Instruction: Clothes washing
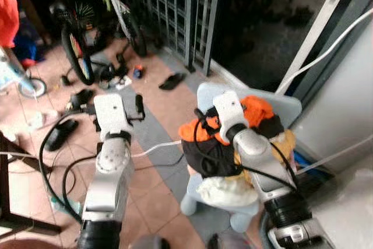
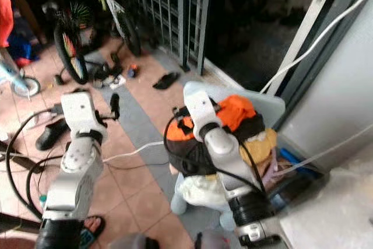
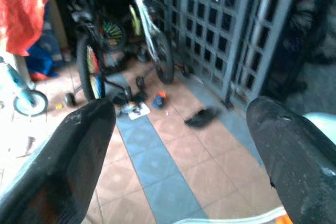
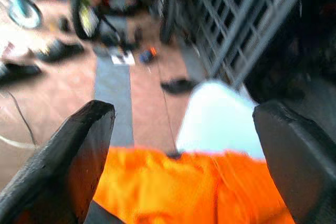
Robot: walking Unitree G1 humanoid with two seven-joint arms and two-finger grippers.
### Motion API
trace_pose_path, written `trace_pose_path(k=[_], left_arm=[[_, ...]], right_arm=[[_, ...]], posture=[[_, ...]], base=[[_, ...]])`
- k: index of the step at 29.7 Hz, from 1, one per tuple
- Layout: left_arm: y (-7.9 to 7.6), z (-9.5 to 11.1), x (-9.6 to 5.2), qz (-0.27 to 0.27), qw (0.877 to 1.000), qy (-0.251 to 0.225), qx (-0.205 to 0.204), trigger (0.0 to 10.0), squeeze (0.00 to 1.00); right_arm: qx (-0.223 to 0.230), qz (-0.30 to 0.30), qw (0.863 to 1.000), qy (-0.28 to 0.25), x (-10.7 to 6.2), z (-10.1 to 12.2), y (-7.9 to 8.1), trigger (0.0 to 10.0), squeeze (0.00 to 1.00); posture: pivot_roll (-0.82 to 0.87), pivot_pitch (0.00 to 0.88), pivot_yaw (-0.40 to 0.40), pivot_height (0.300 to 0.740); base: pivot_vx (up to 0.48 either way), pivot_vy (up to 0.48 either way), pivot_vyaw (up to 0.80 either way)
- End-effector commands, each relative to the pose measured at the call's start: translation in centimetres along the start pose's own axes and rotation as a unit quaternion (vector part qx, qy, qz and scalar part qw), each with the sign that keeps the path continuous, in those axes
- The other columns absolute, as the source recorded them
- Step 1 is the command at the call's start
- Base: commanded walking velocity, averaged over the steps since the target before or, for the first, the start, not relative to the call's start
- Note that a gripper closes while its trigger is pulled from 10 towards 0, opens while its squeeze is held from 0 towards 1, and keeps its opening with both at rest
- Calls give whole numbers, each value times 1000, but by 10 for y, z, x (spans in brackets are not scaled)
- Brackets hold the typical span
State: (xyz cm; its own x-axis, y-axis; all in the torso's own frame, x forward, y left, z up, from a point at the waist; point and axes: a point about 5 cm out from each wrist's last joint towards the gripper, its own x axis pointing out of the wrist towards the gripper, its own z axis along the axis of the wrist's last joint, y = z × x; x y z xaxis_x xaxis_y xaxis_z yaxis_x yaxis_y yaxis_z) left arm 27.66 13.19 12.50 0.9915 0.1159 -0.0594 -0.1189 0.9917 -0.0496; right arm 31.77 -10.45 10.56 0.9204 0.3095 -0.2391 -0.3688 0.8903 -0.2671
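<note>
Daylit, soft throughout; metal gate [image 1: 175,10] area dark, right wrist view motion-blurred, orange garment [image 4: 189,187] overexposed.

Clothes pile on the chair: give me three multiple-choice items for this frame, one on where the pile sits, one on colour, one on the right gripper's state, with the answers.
1. Where does the clothes pile lie?
A. on the pale blue chair
B. on the floor tiles
C. over a bicycle

2. What colour is the top garment?
A. green
B. orange
C. white

3. How does the right gripper stand?
A. shut on the garment
B. shut and empty
C. open over the garment

Answers: 1 A, the eye views show the pile heaped on the chair's seat, against its backrest. 2 B, bright orange cloth lies at the top in the eye views and the right wrist view. 3 C, the right wrist view shows both fingers set wide apart with orange cloth between and below them.
</note>
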Motion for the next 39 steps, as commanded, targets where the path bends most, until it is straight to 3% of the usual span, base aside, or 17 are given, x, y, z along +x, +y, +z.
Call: trace_pose_path(k=[1, 5, 12, 13, 14, 15, 23, 33, 36, 39], left_arm=[[4, -2, -5, 3, 1000, 9, 4, 10000, 0], [18, -5, -21, -11, 999, 14, 34, 10000, 0], [21, -10, -36, -21, 998, 36, 39, 10000, 0], [20, -8, -36, -24, 998, 33, 44, 10000, 0], [18, -7, -36, -28, 998, 30, 48, 10000, 0], [15, -5, -36, -31, 998, 28, 50, 10000, 0], [10, -6, -44, -34, 998, 41, 45, 10000, 0], [8, -7, -40, -29, 997, 48, 48, 10000, 0], [17, -11, -36, 12, 997, 56, 43, 10000, 0], [18, -11, -32, 20, 998, 56, 35, 10000, 0]], right_arm=[[11, -20, 1000, 21, 2, -4, -6, 10000, 0], [17, -74, 994, 79, 3, -24, -23, 10000, 0], [-3, -116, 987, 111, 3, -40, -34, 10000, 0], [-17, -119, 986, 116, 3, -43, -36, 6706, 0], [-21, -126, 984, 125, 4, -47, -39, 6706, 0], [-20, -135, 981, 138, 4, -51, -42, 118, 0], [-15, -174, 967, 186, 5, -64, -61, 0, 0], [-18, -153, 967, 204, 7, -73, -56, 0, 0], [-18, -130, 971, 201, 9, -74, -52, 0, 0], [-11, -125, 971, 204, 9, -76, -52, 0, 0]], posture=[[43, 106, 17, 740], [63, 142, 10, 740], [91, 165, 5, 740], [95, 166, 4, 740], [102, 172, -1, 740], [103, 175, -3, 740], [98, 186, -12, 740], [83, 178, -21, 740], [70, 167, -25, 740], [66, 161, -29, 740]], base=[[0, 0, 0], [0, 0, 0], [0, 0, 0], [0, 0, 0], [0, 0, 0], [0, 0, 0], [0, 0, 0], [0, 0, 0], [0, 0, 0], [0, 0, 0]])
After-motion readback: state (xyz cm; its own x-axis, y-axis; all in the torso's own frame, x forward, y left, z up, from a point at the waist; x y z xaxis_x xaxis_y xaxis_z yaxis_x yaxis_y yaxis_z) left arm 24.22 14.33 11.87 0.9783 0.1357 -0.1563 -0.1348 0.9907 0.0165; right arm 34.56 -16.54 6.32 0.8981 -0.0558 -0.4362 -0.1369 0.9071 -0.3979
